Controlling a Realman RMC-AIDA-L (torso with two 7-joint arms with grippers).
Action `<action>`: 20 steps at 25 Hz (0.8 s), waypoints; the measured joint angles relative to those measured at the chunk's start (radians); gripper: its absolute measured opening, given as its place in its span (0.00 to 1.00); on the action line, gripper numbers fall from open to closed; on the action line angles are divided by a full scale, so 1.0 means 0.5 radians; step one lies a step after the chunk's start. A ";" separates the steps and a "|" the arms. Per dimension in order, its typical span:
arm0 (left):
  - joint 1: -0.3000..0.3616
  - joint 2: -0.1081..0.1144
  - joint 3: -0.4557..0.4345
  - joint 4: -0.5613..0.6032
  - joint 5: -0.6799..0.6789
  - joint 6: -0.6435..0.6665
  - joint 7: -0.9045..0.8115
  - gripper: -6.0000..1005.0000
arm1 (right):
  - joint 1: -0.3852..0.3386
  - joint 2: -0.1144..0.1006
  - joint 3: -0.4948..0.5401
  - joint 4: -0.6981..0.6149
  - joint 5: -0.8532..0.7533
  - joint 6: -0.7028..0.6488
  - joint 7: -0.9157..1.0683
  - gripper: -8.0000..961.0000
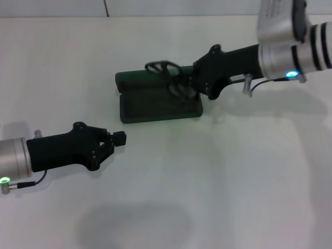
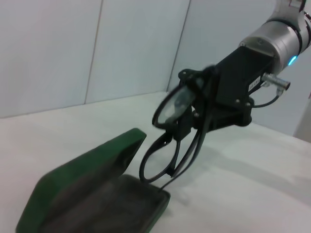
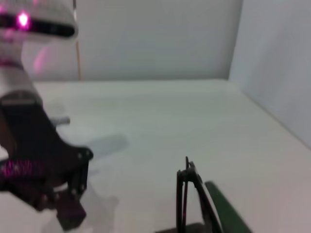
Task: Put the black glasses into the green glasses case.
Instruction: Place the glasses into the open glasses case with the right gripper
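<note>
Black glasses (image 2: 176, 127) in right gripper (image 1: 193, 83) — temples down — over green glasses case (image 1: 155, 105)

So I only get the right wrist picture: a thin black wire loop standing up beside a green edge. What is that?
Observer: Those are thin black-framed glasses, gripped by the right pincer, which is out of your shot.
Visitor: And the green edge?
Observer: It belongs to a dark green hard-shell glasses case. The head view shows it lying open, lid folded back and away from the robot.
Visitor: Are the glasses inside yet?
Observer: Not fully. In the left wrist view the lenses are up in the air, tilted, and only the temple tips reach down to the dark lining.
Visitor: And that black thing on my side?
Observer: That's the left pincer, nearly shut and well short of the case.
</note>
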 joint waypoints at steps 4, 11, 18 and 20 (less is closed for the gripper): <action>0.041 0.024 0.000 -0.001 0.009 0.001 -0.010 0.06 | 0.016 0.002 -0.202 -0.006 0.043 0.138 0.021 0.04; 0.052 0.029 0.007 -0.001 0.010 0.003 -0.008 0.06 | 0.016 0.002 -0.275 0.007 0.059 0.229 0.034 0.04; 0.041 0.019 0.012 -0.001 0.010 0.005 -0.003 0.06 | 0.004 0.002 -0.284 0.010 0.059 0.269 0.037 0.04; 0.041 0.018 0.012 -0.001 0.010 0.007 -0.002 0.06 | 0.003 0.002 -0.291 0.009 0.059 0.273 0.037 0.04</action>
